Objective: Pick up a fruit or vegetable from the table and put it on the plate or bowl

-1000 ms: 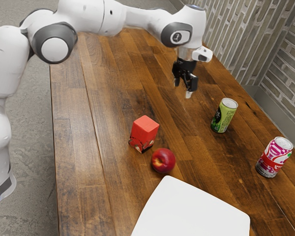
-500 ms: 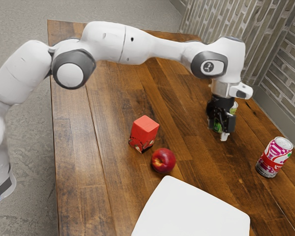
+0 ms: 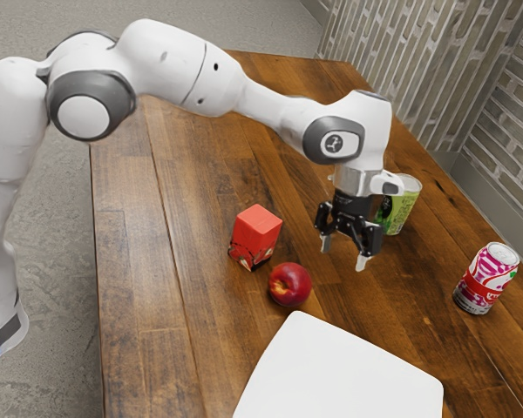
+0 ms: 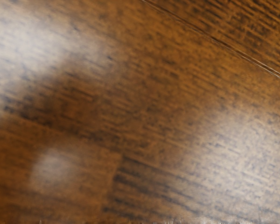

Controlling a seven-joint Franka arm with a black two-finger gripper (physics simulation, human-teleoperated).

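Nothing is done yet: the apple (image 3: 289,284) sits on the tabletop (image 3: 183,261), just beside the white plate (image 3: 340,374). The pincer (image 3: 343,252) hangs wide open and empty, seemingly a little above the wood, near the apple; grasp, lift and placement all remain

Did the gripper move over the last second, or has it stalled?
Yes. The gripper went from up-left of the green can, across it, and now hangs open on the can's left in the exterior view, nearer the apple.
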